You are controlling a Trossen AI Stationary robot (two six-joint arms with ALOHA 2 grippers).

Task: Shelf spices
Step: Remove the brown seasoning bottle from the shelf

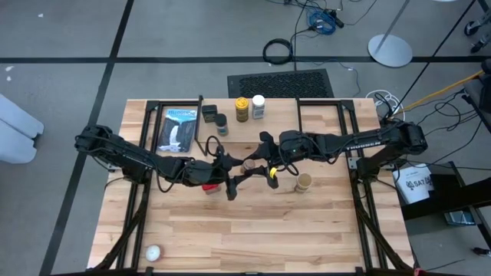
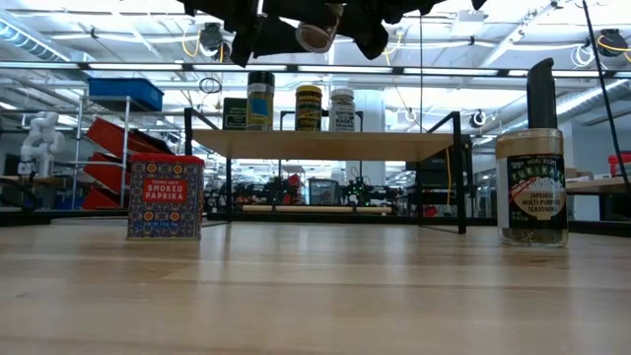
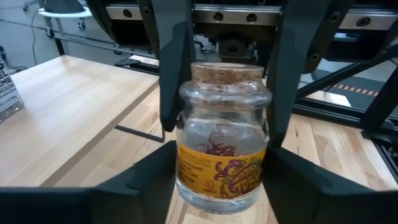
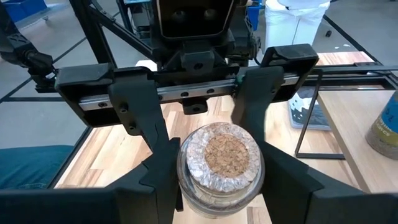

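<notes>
High view: both grippers met mid-table at a cork-stoppered glass jar (image 1: 249, 165), held above the tabletop. Left wrist view: left gripper (image 3: 217, 118) straddled the jar, fingers against its sides. Right wrist view: right gripper (image 4: 214, 186) clenched the jar, the left gripper facing it just beyond.

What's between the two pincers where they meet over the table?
A cork-topped glass jar, flanked by the left pincer and right pincer; both wrist views show it.
</notes>
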